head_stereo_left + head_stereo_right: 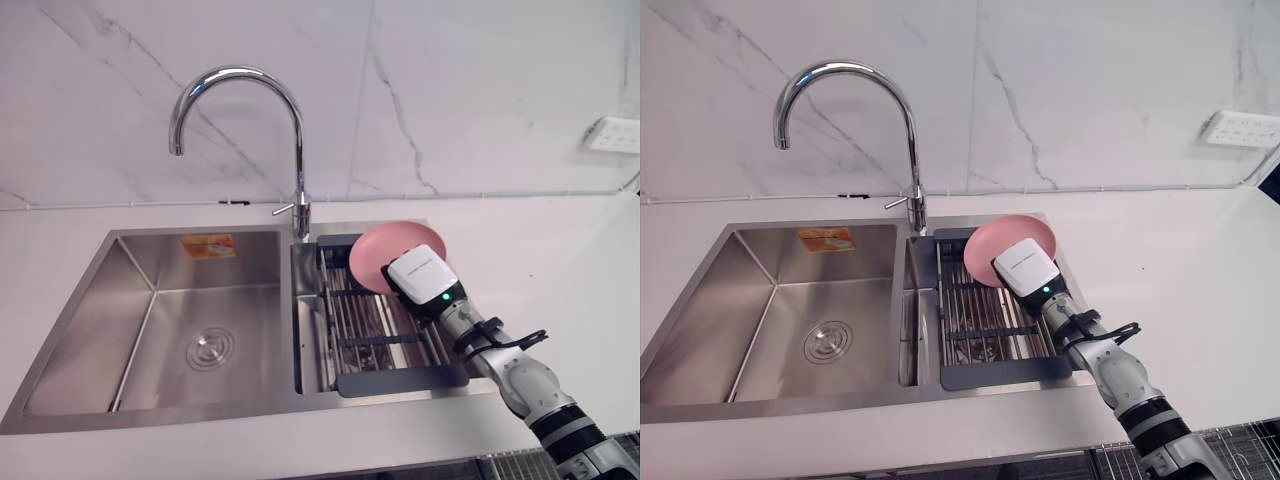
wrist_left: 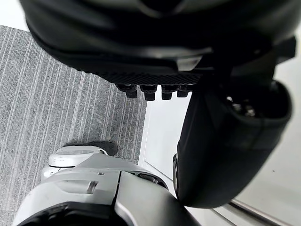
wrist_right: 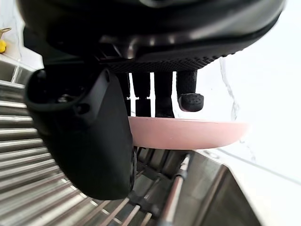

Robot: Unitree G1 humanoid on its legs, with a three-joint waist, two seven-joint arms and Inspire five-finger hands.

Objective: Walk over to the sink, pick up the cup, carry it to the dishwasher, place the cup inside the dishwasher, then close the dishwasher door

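We gripped 1 pink plate point(image 1: 383, 254) in our right hand point(image 1: 423, 279), at the dish rack point(image 1: 370, 332) in the sink point(image 1: 135, 275).

The light is bright and even, falling softly from above. The white wall point(image 1: 480, 100) and the counter point(image 1: 570, 270) come close to washing out. The chrome faucet point(image 1: 299, 180) carries hard white glints. The steel sink point(image 1: 130, 290) gives a dull sheen, darker on its left slope. In the wrist views the right robot hand point(image 3: 150, 33) and the left robot hand point(image 2: 155, 42) read as near-black masses against pale backgrounds. The pink plate point(image 3: 188, 133) takes soft, even light.
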